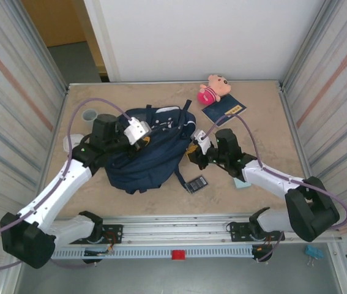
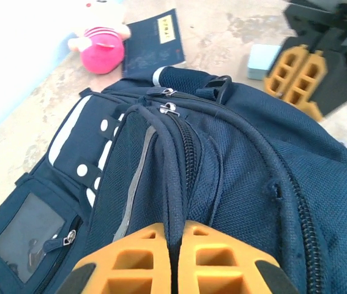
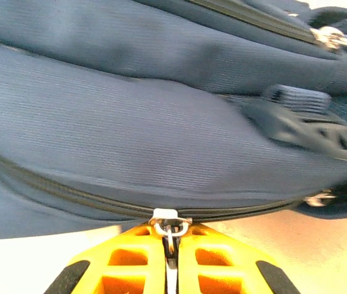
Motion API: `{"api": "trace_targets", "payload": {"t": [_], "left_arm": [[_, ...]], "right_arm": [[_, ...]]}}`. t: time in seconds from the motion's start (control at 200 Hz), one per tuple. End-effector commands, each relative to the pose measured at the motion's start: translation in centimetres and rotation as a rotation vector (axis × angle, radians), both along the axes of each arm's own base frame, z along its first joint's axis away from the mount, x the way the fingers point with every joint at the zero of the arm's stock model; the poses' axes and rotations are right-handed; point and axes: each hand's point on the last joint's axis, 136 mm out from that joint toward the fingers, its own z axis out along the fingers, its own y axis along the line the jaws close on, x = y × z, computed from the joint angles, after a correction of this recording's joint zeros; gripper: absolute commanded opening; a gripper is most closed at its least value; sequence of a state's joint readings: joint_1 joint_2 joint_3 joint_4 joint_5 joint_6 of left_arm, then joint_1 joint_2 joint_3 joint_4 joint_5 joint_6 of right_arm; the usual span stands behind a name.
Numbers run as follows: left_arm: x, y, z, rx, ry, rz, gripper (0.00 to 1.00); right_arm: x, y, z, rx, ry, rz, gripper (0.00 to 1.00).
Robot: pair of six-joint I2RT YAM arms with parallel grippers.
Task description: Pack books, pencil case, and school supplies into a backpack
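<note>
Backpack: the dark navy backpack [image 1: 142,162] is seen lying in the middle of the surface [image 1: 265,131], between the two arms, with its white patches turned toward the far side.
Left hand: the left hand [image 2: 173,231] is set on the left upper part of the backpack; its orange fingers are pressed together and clamped on a dark ridge of the backpack's fabric that runs beside a closed zipper.
Right hand: the right hand [image 3: 171,237] is placed against the right edge of the backpack; its fingers are brought together and clamped on a silver zipper pull [image 3: 169,225], at the end of a zipper line that is seen closed along the bag's side.
Booklet: the navy booklet [image 1: 224,112] is laid flat on the surface beyond the right hand, apart from the backpack, with its gold mark facing up.
Pencil case: the pale teal pencil case [image 1: 242,182] is partly covered by the right forearm, to the right of the backpack.
Calculator: the small dark calculator [image 1: 196,184] is found on the surface just beside the backpack's near right corner.
Plush toy: a pink plush toy [image 1: 213,89] is placed at the far edge, just beside the booklet.
Cup: a grey cup [image 1: 89,114] is stood upright at the far left, near the left arm.
</note>
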State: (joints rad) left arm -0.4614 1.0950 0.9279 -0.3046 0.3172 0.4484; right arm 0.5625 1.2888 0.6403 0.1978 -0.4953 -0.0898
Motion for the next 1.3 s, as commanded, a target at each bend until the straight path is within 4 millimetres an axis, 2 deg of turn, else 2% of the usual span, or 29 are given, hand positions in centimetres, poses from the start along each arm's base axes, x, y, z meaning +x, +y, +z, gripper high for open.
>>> {"api": "trace_targets", "payload": {"t": [0.0, 0.2, 0.366, 0.421, 0.476, 0.566, 0.656, 0.747, 0.867, 1.017, 1.168, 1.298], "left_arm": [[3.8, 1.1, 2.1, -0.067, -0.097, 0.26, 0.0], [5.8, -0.3, 1.4, -0.071, -0.095, 0.382, 0.0], [6.5, -2.7, 1.2, -0.115, -0.086, 0.348, 0.0], [6.4, -3.3, 1.0, -0.116, -0.083, 0.316, 0.0], [6.1, -3.8, 0.8, -0.112, -0.086, 0.274, 0.0], [5.0, -4.4, 1.0, -0.129, -0.094, 0.17, 0.0], [3.6, -4.8, 1.5, -0.183, -0.087, 0.038, 0.0], [2.4, -4.8, 2.0, -0.227, -0.079, -0.065, 0.0], [1.4, -4.8, 2.5, -0.239, -0.089, -0.145, 0.0], [1.2, -4.4, 2.8, -0.26, -0.081, -0.177, 0.0], [0.6, -4.5, 2.9, -0.279, -0.07, -0.217, 0.0], [0.0, -4.5, 3.0, -0.294, -0.066, -0.237, 0.0]], "right_arm": [[-2.0, 1.3, 1.7, 0.018, 0.053, 0.059, 0.0], [-5.0, 3.9, 2.7, 0.019, 0.151, 0.107, 0.01], [-7.2, 6.6, 3.4, 0.054, 0.233, 0.129, 0.04], [-7.5, 7.1, 3.6, 0.059, 0.253, 0.113, 0.1], [-7.6, 6.7, 3.6, 0.06, 0.291, 0.086, 0.25], [-7.2, 4.7, 4.1, 0.094, 0.365, 0.01, 0.45], [-5.8, 2.1, 5.5, 0.206, 0.493, -0.097, 0.71], [-4.7, 0.2, 6.5, 0.288, 0.613, -0.197, 0.81], [-3.9, -1.0, 5.3, 0.301, 0.793, -0.373, 0.87], [-2.8, 0.9, 4.5, 0.448, 1.031, -0.417, 0.87], [-0.7, 2.3, 4.6, 0.559, 1.1, -0.465, 0.87], [1.0, 3.0, 3.7, 0.595, 1.136, -0.528, 0.86]]}}
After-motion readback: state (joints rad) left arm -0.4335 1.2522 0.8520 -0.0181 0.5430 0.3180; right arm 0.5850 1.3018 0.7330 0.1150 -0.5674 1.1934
